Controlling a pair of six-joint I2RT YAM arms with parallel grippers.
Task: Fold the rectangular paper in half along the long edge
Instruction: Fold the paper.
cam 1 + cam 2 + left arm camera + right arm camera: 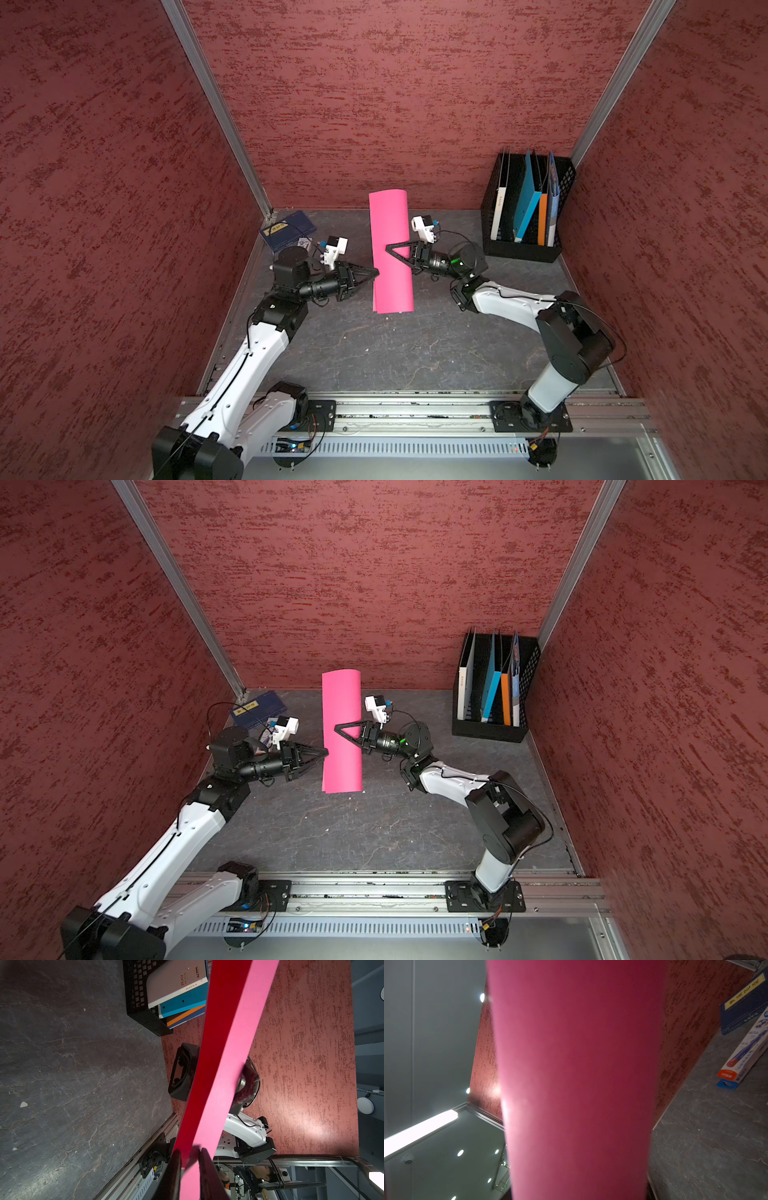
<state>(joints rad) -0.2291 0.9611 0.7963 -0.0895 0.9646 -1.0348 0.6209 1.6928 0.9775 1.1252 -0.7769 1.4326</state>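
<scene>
The rectangular paper [390,232] [341,712] is bright pink and hangs above the table, curved over on itself lengthwise, its long axis running from near to far. My left gripper [376,274] [326,753] is shut on the paper's loose left edges. In the left wrist view both dark fingers [190,1153] pinch the pink sheet [228,1043]. My right gripper [388,249] [336,729] reaches in from the right. One finger lies across the top of the sheet and the other is hidden beneath it. The paper [575,1064] fills the right wrist view and hides the jaws.
A black mesh file rack [523,249] with white, blue and orange folders stands at the back right. A navy booklet [286,230] with a yellow label lies at the back left, with a pen box [745,1051] beside it. Red walls close in three sides.
</scene>
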